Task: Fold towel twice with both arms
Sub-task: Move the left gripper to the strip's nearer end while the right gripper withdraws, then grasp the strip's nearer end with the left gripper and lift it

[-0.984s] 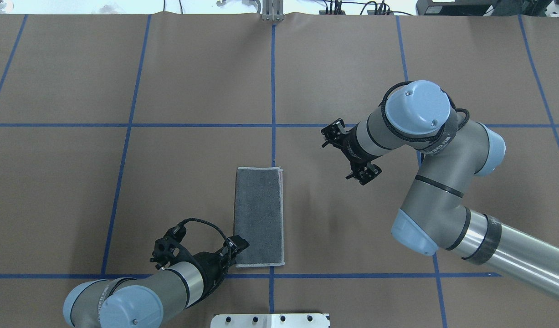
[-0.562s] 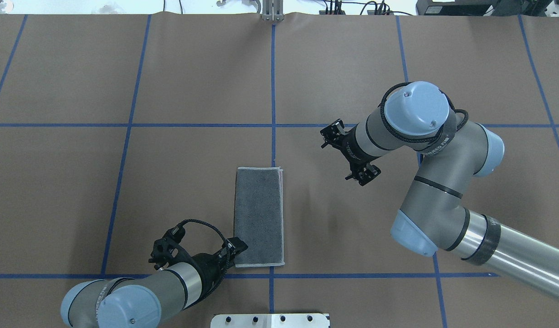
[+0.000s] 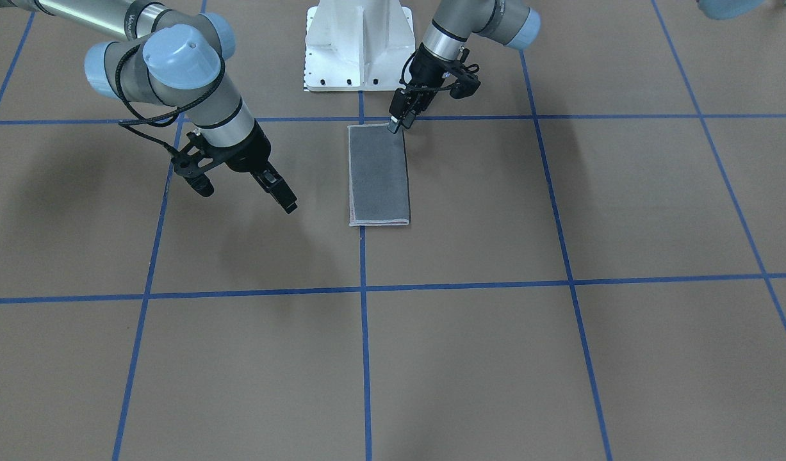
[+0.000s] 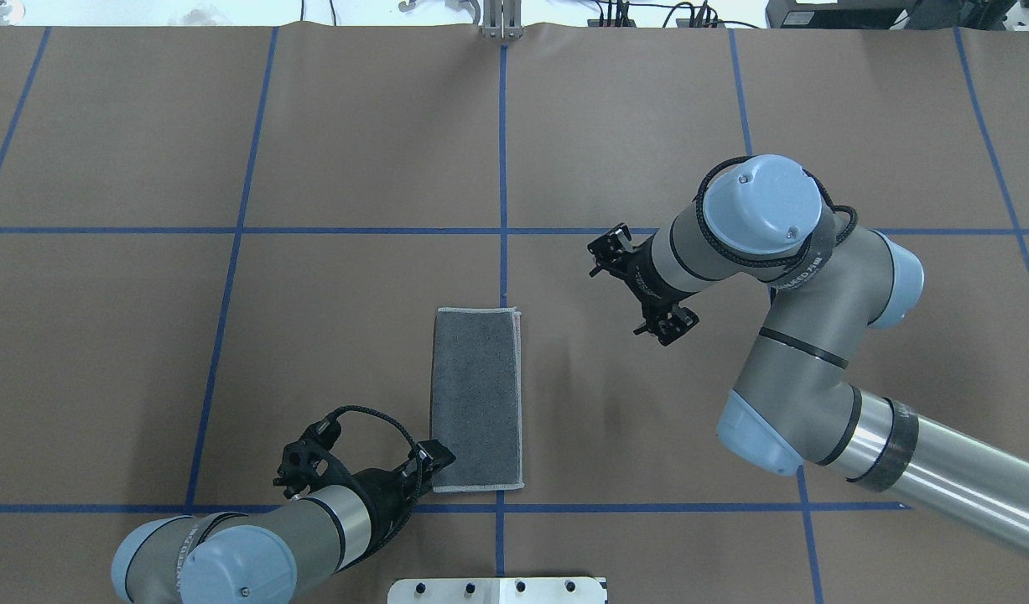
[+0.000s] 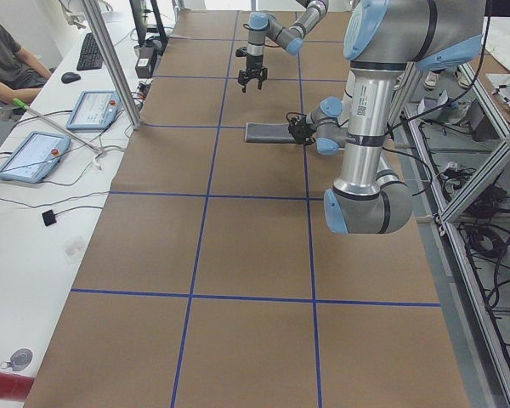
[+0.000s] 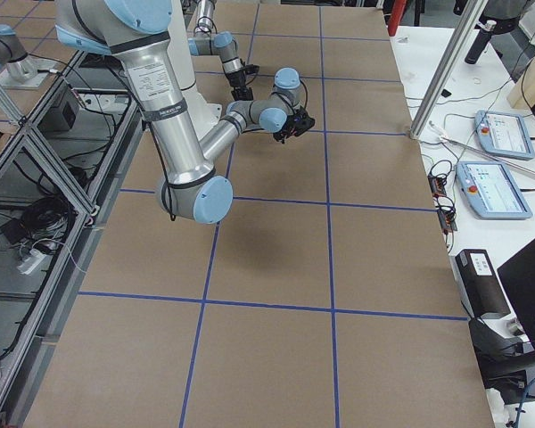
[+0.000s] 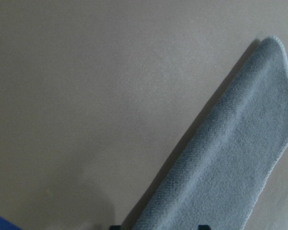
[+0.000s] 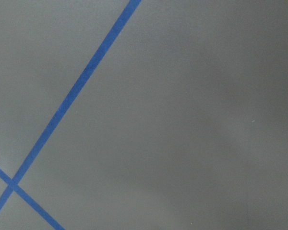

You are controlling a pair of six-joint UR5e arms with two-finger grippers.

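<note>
The towel lies flat on the table as a narrow strip, folded once, dark grey face up; it also shows in the front view. My left gripper is low at the strip's corner nearest the robot, on its left; in the front view the left gripper touches that corner. In the left wrist view the towel runs between two spread fingertips, so the jaws are open around it. My right gripper hangs above bare table to the right of the towel's far end, apart from it, and looks open and empty.
The white pedestal base stands just behind the towel's near end. Blue tape lines divide the brown table cover. The right wrist view shows only table cover and blue tape. Tablets and an operator sit along the far side.
The left gripper has drawn back slightly toward the robot at the towel's near corner. The right arm has drifted a little toward the towel. The towel has not moved.
</note>
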